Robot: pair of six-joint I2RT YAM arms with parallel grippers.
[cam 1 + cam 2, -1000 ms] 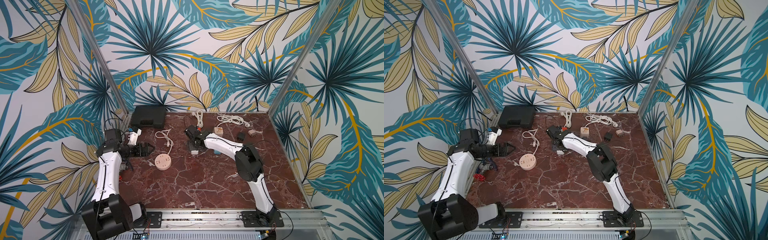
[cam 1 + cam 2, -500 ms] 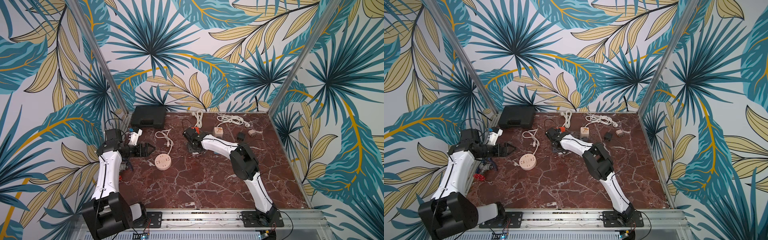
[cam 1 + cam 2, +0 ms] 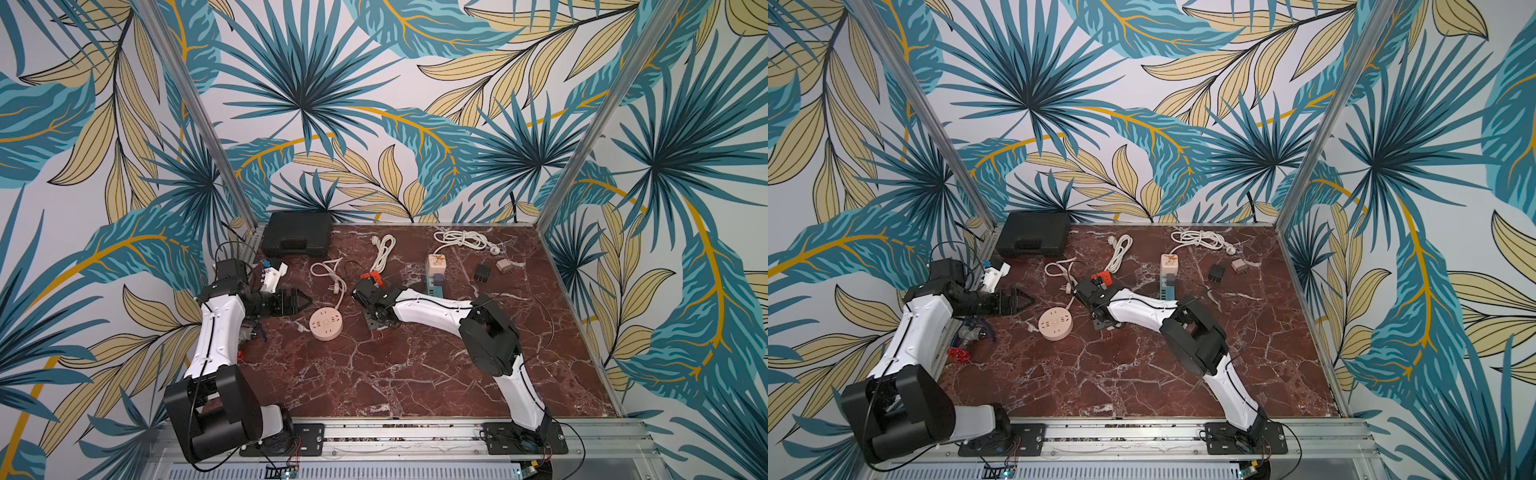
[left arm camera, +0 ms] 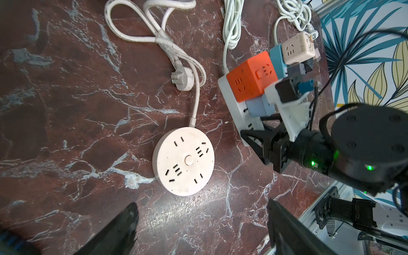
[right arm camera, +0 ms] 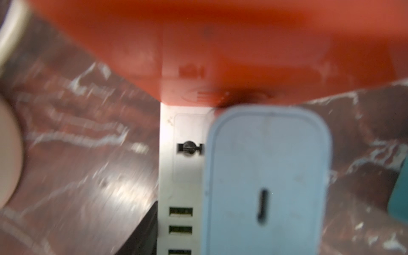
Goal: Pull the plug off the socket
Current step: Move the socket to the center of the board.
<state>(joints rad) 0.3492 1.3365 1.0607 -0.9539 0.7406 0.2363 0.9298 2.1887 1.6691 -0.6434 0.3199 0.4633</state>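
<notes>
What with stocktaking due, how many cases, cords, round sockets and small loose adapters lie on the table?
Cases: 1
Cords: 3
Round sockets: 1
Small loose adapters: 2
Total: 7

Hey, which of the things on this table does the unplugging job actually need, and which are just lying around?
For the job:
- blue plug
- white strip it sits in

Just lying about:
- round socket
- black case
- orange cube, on the same strip
- white cable coil
- black adapter
- beige adapter
</notes>
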